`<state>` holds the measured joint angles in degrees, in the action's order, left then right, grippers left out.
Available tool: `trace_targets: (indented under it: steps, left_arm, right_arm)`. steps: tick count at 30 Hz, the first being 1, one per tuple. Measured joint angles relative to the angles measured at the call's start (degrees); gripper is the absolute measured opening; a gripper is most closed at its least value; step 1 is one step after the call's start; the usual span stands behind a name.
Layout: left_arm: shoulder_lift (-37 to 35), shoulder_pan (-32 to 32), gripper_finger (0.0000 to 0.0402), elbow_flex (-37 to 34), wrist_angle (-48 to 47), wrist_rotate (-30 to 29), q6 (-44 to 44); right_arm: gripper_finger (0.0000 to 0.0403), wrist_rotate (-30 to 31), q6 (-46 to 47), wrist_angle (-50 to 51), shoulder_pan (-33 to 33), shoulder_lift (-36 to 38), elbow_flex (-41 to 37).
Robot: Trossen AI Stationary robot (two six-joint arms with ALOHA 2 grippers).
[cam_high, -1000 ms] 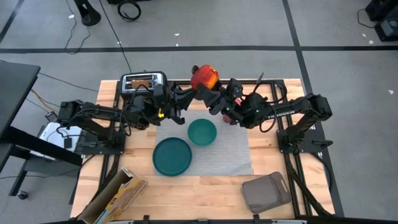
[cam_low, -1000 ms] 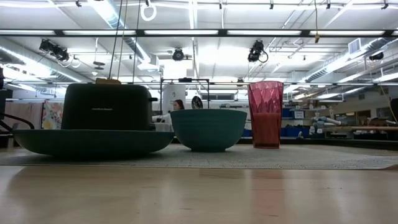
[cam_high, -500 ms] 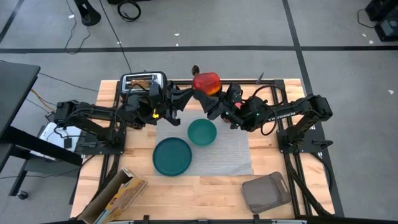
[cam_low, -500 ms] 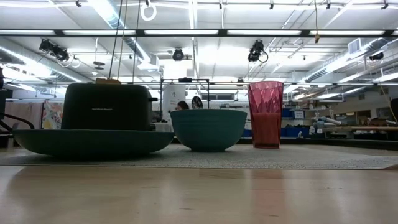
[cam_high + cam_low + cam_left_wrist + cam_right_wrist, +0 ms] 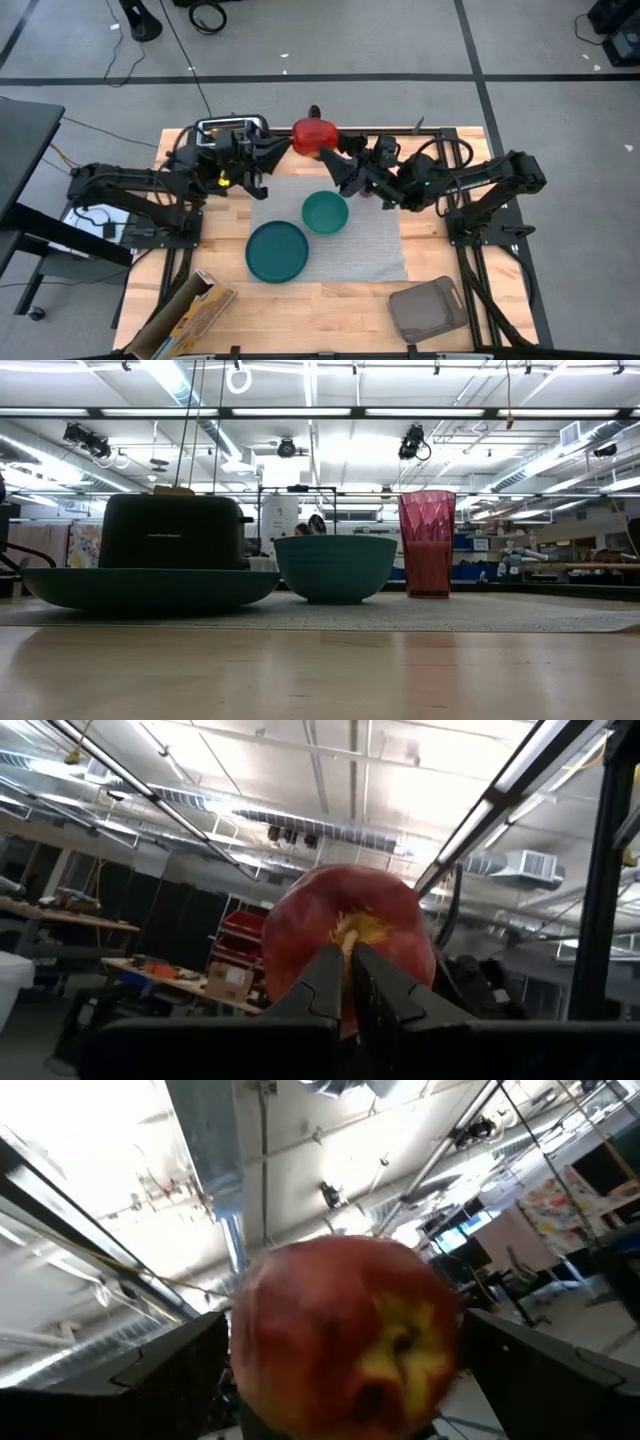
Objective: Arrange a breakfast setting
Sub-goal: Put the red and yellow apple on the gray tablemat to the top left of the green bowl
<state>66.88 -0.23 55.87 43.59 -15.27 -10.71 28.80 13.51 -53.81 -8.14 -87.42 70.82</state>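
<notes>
Cup [image 5: 427, 543] shows only in low view; from above the right arm covers it, so can't place it on the placemat [image 5: 378, 245] beyond far side, right of the bowl. Toaster [image 5: 226, 130] at table's far-left corner, partly under left arm. Box [image 5: 188, 318] at near-left corner, cut off by pic edge, contents unreadable. No gripper shows in low view.

Room: near half of the placemat is bare on the right; plate [image 5: 277, 250] sits on its near-left part, bowl [image 5: 325, 212] just beyond it, close but can't tell if touching. Tray [image 5: 428, 308] at near-right corner, well apart from the rest.

Apple [image 5: 313, 134] is in the air over table's far edge, mid-width, between both grippers. Left gripper [image 5: 285, 148] comes in from the left, fingers together, pinched at the apple's stem end per left wrist view. Right gripper [image 5: 338, 165] comes from the right, fingers spread wide either side of the apple; can't tell if the pads touch it.
</notes>
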Motion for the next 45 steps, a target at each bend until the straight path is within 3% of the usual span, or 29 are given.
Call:
trace_targets:
  steps: [8, 17, 31, 39, 45]
  left_arm:
    - [-8.1, 0.0, 0.0021, 0.0, -15.5, 0.0, 0.9]
    - [-15.0, 0.0, 0.0018, 0.1, -39.9, -0.1, -2.8]
    - [-11.0, 0.1, 0.0018, -0.1, -72.8, -5.4, -6.7]
    - [-1.3, 2.0, 0.0018, -0.4, -76.1, -6.0, -6.6]
    - [-0.2, 7.3, 0.0018, -8.1, -70.0, -5.3, -6.7]
  right_arm:
    - [0.0399, 6.9, -4.7, 7.2, -4.6, 4.4, 0.0]
    - [0.0398, 17.7, -13.8, 9.0, -10.8, 8.1, 0.0]
    - [0.0398, 27.1, -18.2, 8.9, -17.5, 9.3, 0.0]
    - [0.0398, 30.4, -18.0, 9.7, -20.5, 8.8, -0.1]
    - [0.0398, 33.6, -18.2, 9.8, -23.0, 8.8, -0.1]
